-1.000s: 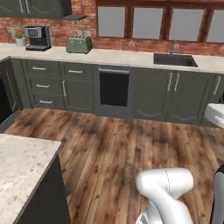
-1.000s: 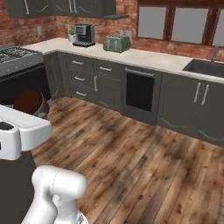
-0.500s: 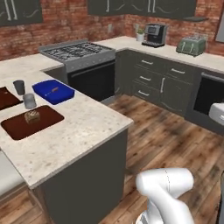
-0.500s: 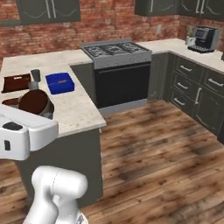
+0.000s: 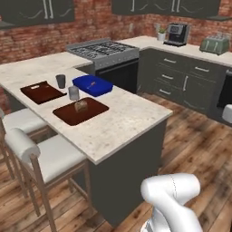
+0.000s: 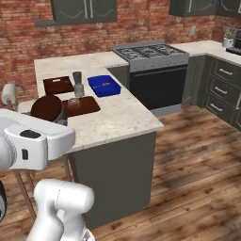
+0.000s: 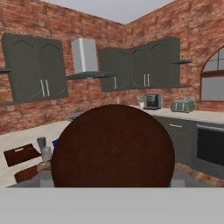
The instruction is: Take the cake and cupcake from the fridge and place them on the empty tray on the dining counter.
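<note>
Our gripper (image 7: 112,186) clamps the cupcake (image 7: 113,146), whose round brown top faces the hand camera and hides the fingers. In the right base view we see the cupcake (image 6: 47,108) held over the floor, short of the dining counter (image 6: 122,117). On the tray (image 5: 80,111) sits a small item, too blurred to identify.
</note>
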### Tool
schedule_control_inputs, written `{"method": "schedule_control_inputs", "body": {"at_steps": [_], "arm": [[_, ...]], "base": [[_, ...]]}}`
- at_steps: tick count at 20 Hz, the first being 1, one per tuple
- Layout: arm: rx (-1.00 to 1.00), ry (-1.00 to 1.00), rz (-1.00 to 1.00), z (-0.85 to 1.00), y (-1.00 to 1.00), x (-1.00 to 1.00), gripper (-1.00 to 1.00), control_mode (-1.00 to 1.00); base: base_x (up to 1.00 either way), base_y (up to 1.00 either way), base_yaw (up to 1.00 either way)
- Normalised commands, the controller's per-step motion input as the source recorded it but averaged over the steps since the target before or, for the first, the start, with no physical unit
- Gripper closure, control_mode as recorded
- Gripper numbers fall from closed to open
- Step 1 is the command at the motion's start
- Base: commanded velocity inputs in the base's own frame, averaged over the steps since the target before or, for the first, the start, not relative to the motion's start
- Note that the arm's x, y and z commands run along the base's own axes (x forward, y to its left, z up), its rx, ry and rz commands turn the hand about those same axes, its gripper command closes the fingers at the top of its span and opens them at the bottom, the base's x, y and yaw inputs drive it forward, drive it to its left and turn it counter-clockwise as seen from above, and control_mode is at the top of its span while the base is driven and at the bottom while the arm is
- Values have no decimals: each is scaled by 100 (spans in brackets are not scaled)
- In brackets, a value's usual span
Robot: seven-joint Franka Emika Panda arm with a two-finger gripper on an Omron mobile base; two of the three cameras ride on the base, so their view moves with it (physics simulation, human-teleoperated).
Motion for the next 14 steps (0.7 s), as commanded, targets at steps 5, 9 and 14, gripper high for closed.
{"method": "schedule_control_inputs", "body": {"at_steps": [5, 9, 14], "arm": [[0, 0, 0, 0, 0, 0, 100, 100], [0, 0, 0, 0, 0, 0, 100, 100], [0, 0, 0, 0, 0, 0, 100, 100]], "base": [[-22, 100, 0], [3, 100, -12], [68, 86, -73]]}}
